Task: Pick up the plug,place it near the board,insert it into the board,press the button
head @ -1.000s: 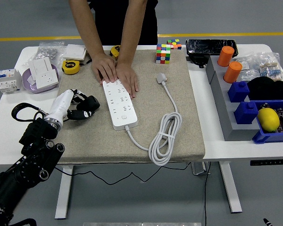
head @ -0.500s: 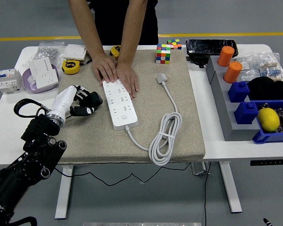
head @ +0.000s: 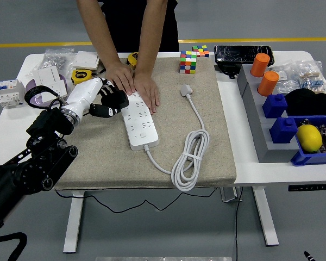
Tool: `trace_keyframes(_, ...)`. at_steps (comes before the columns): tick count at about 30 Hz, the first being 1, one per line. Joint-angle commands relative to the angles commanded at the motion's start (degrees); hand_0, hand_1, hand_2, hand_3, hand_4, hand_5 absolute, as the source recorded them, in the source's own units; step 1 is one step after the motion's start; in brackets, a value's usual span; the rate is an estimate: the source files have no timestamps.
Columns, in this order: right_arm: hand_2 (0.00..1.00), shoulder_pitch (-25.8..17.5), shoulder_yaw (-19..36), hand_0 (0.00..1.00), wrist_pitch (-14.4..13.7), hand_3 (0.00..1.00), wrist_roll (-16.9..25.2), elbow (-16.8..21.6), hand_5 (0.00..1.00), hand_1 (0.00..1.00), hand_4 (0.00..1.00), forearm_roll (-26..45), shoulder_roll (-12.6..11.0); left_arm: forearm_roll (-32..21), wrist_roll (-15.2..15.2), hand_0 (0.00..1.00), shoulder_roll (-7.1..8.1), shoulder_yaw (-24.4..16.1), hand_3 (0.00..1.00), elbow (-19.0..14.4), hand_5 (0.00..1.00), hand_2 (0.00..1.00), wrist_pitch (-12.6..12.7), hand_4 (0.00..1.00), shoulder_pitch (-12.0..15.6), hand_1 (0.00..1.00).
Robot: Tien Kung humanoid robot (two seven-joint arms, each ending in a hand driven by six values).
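Plug lies loose on the beige mat, right of the board and well apart from it, its white cable running down into a tied coil and back to the board's near end. Nothing grips it.

Hazards from this position:
- The left robot hand is on the opposite side of the board from the white plug. Reaching across could strike the board or the person's hands, which press flat on the board's far end.
- A knock on the board may shift it despite that hold.
- The coiled cable may drag and tip the plug when lifted.

Pose: the left arm enters from the lower left corner and extends up over the mat. The left robot hand hovers just beside the board's left edge, near the person's hands, black fingers curled around a black plug. The right arm is out of view.
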Motion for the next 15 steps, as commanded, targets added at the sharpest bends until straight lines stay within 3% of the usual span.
trace_keyframes(6, 0.774, 0.23, -0.16, 0.908, -0.01, 0.792, 0.01, 0.00, 0.998, 0.794, 0.998, 0.12, -0.17, -0.20, 0.08, 0.570, 0.73, 4.57, 0.455, 1.13, 0.002, 0.443, -0.80, 0.554, -1.35, 0.549)
trace_keyframes(15, 0.774, 0.09, -0.04, 0.908, 0.00, 0.792, -0.09, 0.00, 0.998, 0.794, 0.998, -0.11, -0.26, -0.22, 0.40, 0.569, 0.95, 5.48, 0.455, 2.05, 0.002, 0.444, -1.81, 0.553, -1.34, 0.551)
